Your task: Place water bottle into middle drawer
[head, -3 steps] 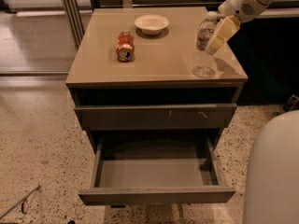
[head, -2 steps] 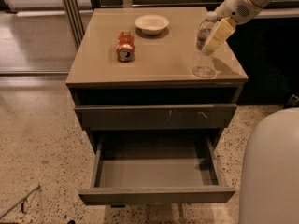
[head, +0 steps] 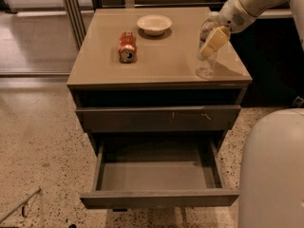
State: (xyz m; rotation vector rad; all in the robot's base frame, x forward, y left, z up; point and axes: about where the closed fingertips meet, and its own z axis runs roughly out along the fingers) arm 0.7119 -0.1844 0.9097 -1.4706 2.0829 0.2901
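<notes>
Change: gripper (head: 211, 44) has come lower and a little leftward along the water bottle (head: 205, 68) since a second ago. The robot's white body (head: 273, 170) at lower right now fills more of the view. Bottle, can and bowl have not shifted.
Gripper: above the right front part of the cabinet top (head: 156, 68), level with the bottle's upper half and crossing in front of it.
Grip: cannot tell whether it is closed on the bottle or only set around it.
Water bottle: upright near the right front corner of the cabinet top, its base on the surface, so not yet lifted.
Middle drawer (head: 156, 175): pulled well out beneath the scratched drawer front (head: 156, 118), with nothing lying on its flat inside.
Why so: reaching in from the right and high on the bottle likely keeps the arm away from the can (head: 127, 46) and bowl (head: 154, 24). It also leaves the bottle's base free to go down first.
Edges: the bottle stands near the right and front edges, so a sideways nudge could tip it off.
Open room: the likely path runs forward over the front edge, down past the scratched front and into the drawer. The white body sits just beside the drawer's right corner and narrows that side, while the left side is open.
Other things: the can lies on its side left of centre and the bowl sits at the rear, both well apart from the bottle.
</notes>
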